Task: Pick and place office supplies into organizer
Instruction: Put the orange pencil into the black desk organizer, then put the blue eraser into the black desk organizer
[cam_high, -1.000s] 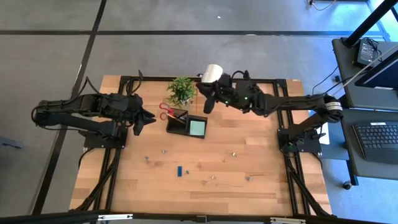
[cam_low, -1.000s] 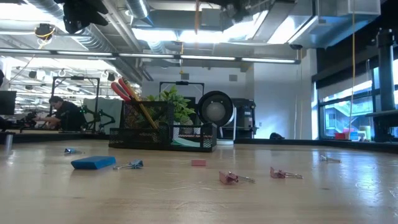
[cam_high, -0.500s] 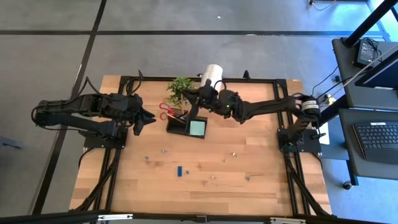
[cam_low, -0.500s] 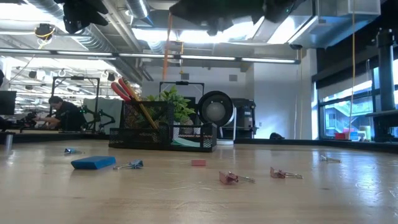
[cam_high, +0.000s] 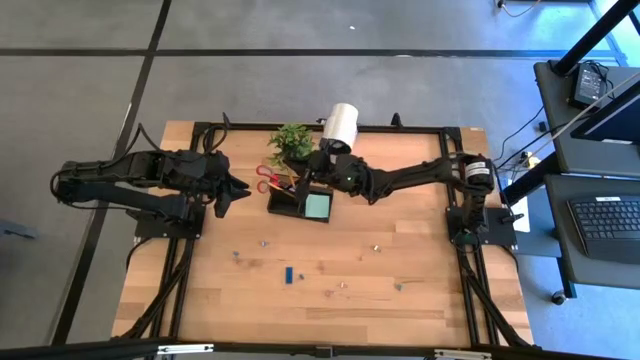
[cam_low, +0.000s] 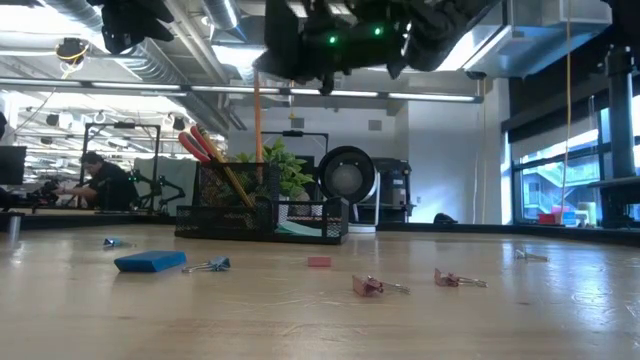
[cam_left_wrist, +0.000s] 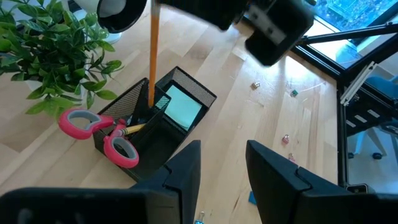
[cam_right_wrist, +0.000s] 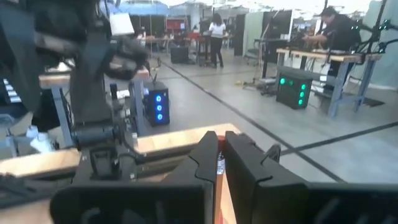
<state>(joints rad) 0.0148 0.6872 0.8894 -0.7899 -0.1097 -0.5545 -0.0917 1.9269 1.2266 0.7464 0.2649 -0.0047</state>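
A: What is the right hand (cam_right_wrist: 216, 163) doing?

B: Its two fingers are clamped together on a wooden pencil (cam_left_wrist: 152, 53). The right arm reaches in over the organizer (cam_high: 300, 201), bent sharply at the elbow near its base at the table's (cam_high: 420, 290) right edge, with the hand above the organizer's left compartment.

A: Which way does the pencil point?

B: Its long axis stands upright. The top end is in the hand and the bottom end dips into the organizer's left compartment, as the left wrist view and the low view both show.

A: What else is in the organizer?

B: The red-handled scissors (cam_left_wrist: 106, 132) stick out of that same left compartment, handles up and leaning away from the organizer toward the left arm. Another pencil lies slanted beside them. The pale teal note pad (cam_high: 318, 205) sits in the right compartment.

A: And the left hand (cam_high: 234, 189)?

B: It hovers just left of the organizer, fingers apart and holding nothing, pointing at the scissors. That arm is folded back along the table's left edge.

A: Anything still loose?

B: In front of the organizer, well apart from it, lie a small blue piece (cam_high: 287, 274) and scattered clips (cam_low: 368, 286).

A: Any writing to read?

B: None that I can make out.
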